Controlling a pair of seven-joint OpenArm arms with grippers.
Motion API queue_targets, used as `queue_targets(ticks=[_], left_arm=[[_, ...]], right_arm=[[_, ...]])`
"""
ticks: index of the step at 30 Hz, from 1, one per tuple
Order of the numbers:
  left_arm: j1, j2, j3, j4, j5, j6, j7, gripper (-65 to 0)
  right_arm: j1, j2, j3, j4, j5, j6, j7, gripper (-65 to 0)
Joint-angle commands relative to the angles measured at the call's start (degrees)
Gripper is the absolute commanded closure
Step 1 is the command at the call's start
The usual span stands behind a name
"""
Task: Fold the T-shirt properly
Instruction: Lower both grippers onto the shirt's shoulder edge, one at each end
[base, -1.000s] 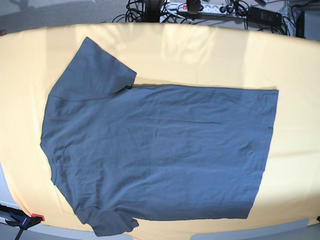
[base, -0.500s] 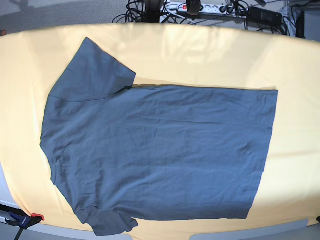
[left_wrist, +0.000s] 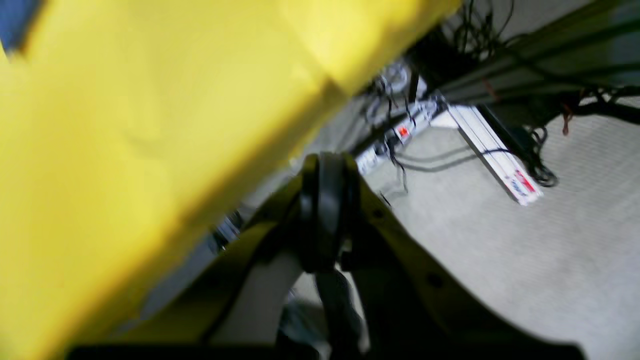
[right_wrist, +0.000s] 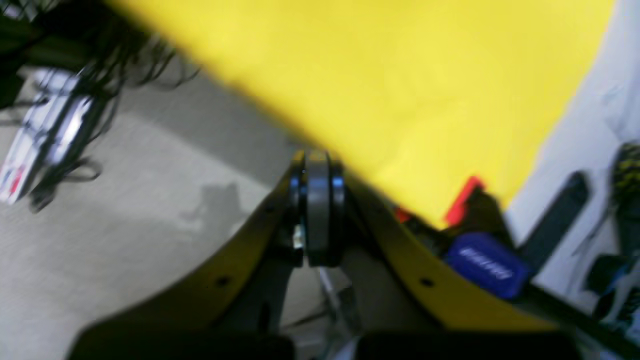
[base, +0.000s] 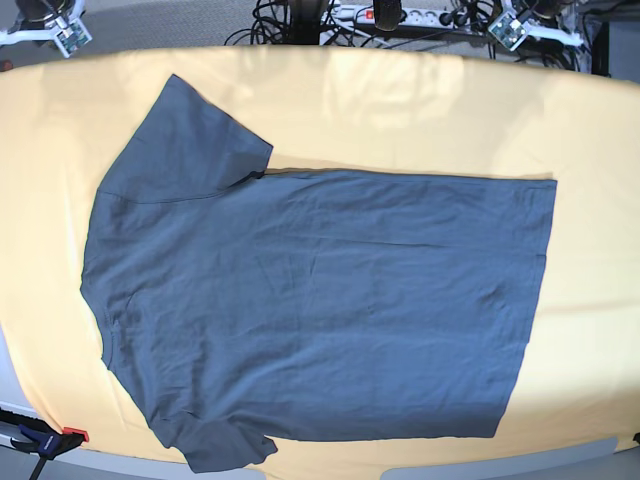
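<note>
A: What does the base view give?

B: The T-shirt (base: 320, 300) lies spread flat on the yellow table (base: 400, 110), collar end toward the view's left, hem toward its right. One sleeve (base: 195, 140) points up and left, the other (base: 225, 445) sits at the bottom edge. Cables (base: 300, 20) and a power strip (base: 400, 15) lie on the floor beyond the table, and a small clamp (base: 45, 440) grips the bottom-left corner. Bits of the arms poke in at both top corners.

A: And the left wrist view?

B: Blurred. The left gripper (left_wrist: 327, 185) has its fingers pressed together, holding nothing, beside the table's yellow edge and over the grey floor (left_wrist: 525, 260). A sliver of blue shows at the top-left corner.

A: The right wrist view?

B: Also blurred. The right gripper (right_wrist: 316, 180) is closed tight and empty, at the table's edge. The red and blue clamp sits just to its right. No shirt shows here.
</note>
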Motion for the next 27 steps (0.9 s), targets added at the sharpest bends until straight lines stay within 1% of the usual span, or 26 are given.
queue_targets(ticks=[1, 4, 6, 9, 10, 12, 14, 16, 17, 19, 22, 23, 24, 25, 26, 27], left_arm=[[0.7, -0.3, -1.7, 0.6, 1.1, 0.7, -0.7, 0.0], [-1.9, -0.3, -5.0, 0.6, 0.1, 0.7, -1.2, 0.0], [-4.8, -0.7, -6.3, 0.6, -0.5, 0.7, -1.2, 0.0], [-9.0, -3.2, -6.6, 0.6, -0.5, 0.4, -1.8, 0.0], [-10.5, -4.0, -6.6, 0.6, -0.5, -0.4, -2.5, 0.0], [-13.6, -5.6, -6.6, 0.6, -0.5, -2.8, -3.9, 0.0], [-16.6, -7.4, -6.6, -1.7, -0.5, -5.4, -5.6, 0.0], [-19.6, -9.7, -6.6, -4.7, -0.4, -8.5, -7.6, 0.0], [-21.0, -10.9, -6.6, -6.5, -0.3, -10.8, -8.7, 0.0], [-23.3, -13.8, -6.6, -11.1, 1.7, -16.6, -12.3, 0.0], [-26.5, -18.3, -6.6, -18.9, 3.9, -23.6, -21.3, 0.0], [-27.6, -19.6, -6.6, -21.3, 4.7, -25.5, -24.6, -3.9], [-28.7, -20.7, -6.6, -23.4, 5.8, -27.2, -27.3, -11.5], [-29.9, -21.6, -6.6, -25.2, 6.9, -28.4, -29.4, -20.6], [-31.1, -22.4, -6.6, -26.9, 7.4, -29.4, -30.7, -29.2], [-32.2, -23.0, -6.6, -28.4, 7.5, -30.2, -31.6, -35.8]], right_arm=[[-0.9, 0.4, 1.5, 0.7, 0.2, 0.0, 1.2, 0.0], [1.8, 1.1, 3.4, 0.7, 4.2, 2.2, 1.9, 0.0], [4.8, 2.4, 3.4, 0.7, 6.5, 4.0, 2.4, 0.0], [9.3, 3.8, 3.4, 0.7, 9.6, 6.2, 3.0, 0.0], [10.9, 3.9, 3.4, 0.7, 10.9, 6.7, 3.2, 0.0], [13.9, 3.8, 3.3, 0.7, 13.7, 8.4, 3.7, 0.0], [16.4, 3.8, 3.3, 0.7, 16.7, 10.3, 3.8, 0.0], [18.1, 3.8, 3.3, 0.7, 18.0, 11.4, 3.8, 0.0], [18.4, 3.8, 3.3, 0.7, 18.1, 11.5, 3.8, 0.0], [18.6, 3.8, 3.3, 0.7, 18.1, 11.8, 3.8, 0.0], [18.5, 3.8, 3.3, 0.7, 18.1, 11.8, 3.8, 0.0], [18.5, 3.8, 3.3, 0.7, 18.1, 11.8, 3.8, 0.0], [18.6, 3.8, 3.3, 0.7, 18.1, 11.8, 3.8, 0.0], [18.5, 3.8, 3.3, 0.7, 18.1, 11.8, 3.8, 0.0], [18.5, 3.8, 3.3, 0.7, 18.1, 11.8, 3.8, 0.0], [18.5, 3.7, 3.3, 0.7, 18.1, 11.8, 3.8, 0.0]])
